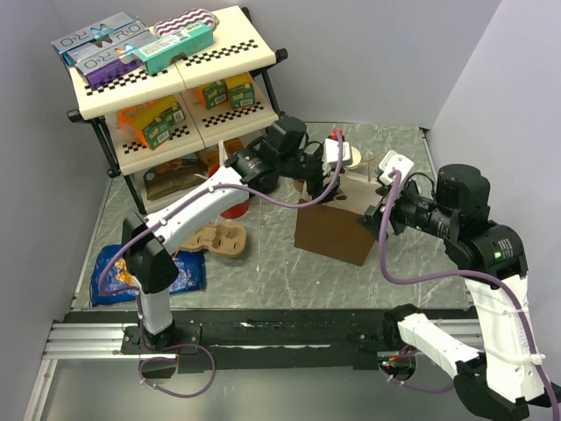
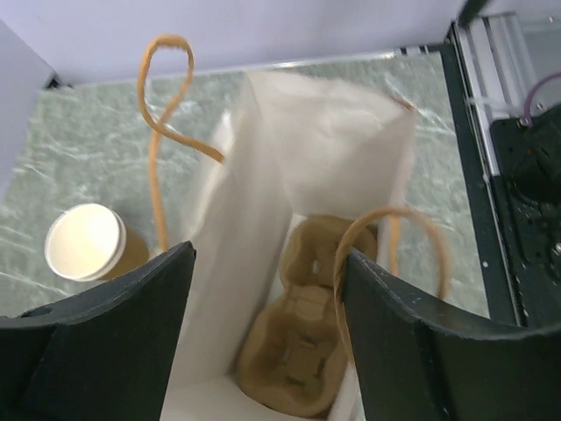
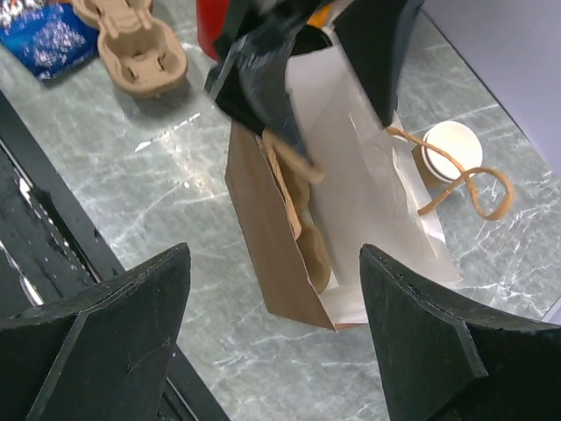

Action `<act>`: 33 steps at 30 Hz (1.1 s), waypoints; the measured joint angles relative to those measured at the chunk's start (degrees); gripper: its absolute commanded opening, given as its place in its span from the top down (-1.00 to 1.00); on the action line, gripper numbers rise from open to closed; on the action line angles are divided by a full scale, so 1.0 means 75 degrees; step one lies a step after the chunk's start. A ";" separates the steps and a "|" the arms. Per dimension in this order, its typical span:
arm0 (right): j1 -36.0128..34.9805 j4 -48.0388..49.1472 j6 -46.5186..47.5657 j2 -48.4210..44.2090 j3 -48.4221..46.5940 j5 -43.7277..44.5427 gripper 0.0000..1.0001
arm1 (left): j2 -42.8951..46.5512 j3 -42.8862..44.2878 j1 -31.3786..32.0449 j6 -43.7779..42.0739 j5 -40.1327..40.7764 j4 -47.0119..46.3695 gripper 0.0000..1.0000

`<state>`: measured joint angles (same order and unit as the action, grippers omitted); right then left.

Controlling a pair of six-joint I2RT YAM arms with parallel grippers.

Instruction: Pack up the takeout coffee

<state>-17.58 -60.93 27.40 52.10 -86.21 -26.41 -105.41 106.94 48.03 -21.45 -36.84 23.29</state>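
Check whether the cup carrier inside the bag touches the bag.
Touching. Left wrist view: the cup carrier lies inside the paper bag, resting on its bottom between its walls.

Grey walls (image 1: 368,53), marble table (image 1: 263,272), shelf rack (image 1: 171,83)

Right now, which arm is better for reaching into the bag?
Left. The left gripper, open, hangs over the open bag, carrier visible inside; the right gripper sits off to its side.

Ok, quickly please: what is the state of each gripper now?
Left gripper: open, holding nothing, over the paper bag.
Right gripper: open, holding nothing.
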 measured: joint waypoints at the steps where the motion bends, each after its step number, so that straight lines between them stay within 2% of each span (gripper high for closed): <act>1: 0.0000 0.0006 0.0055 -0.0015 0.0064 -0.0003 -0.67 | 0.0000 0.0035 -0.0015 0.0038 0.0000 -0.0070 -0.46; 8: 0.0000 0.0143 0.0283 0.0236 0.0452 -0.0210 -0.66 | -0.0105 0.0388 -0.0277 0.0533 -0.0157 -0.0688 -0.44; 15: 0.0000 0.0711 0.0242 0.0822 0.0685 -0.0344 -0.63 | -0.1000 0.1309 -0.0734 0.1262 -0.0755 -0.1300 -0.40; 21: 0.0000 0.1227 0.0006 0.1224 0.0778 -0.0117 -0.56 | -0.1565 0.1480 -0.0839 0.1877 -0.1151 -0.1527 -0.34; 27: -0.0003 0.1670 -0.0131 0.1256 0.0950 0.0012 -0.54 | -0.1169 0.0781 -0.0930 0.2186 -0.1212 -0.1667 -0.45; 33: -0.0003 0.1900 -0.0128 0.1317 0.1145 -0.0050 -0.53 | -0.0522 0.0484 -0.1090 0.2116 -0.1125 -0.1244 -0.56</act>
<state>-17.61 -46.68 26.44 61.98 -77.62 -26.79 -109.32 110.56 39.86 -5.58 -45.28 13.96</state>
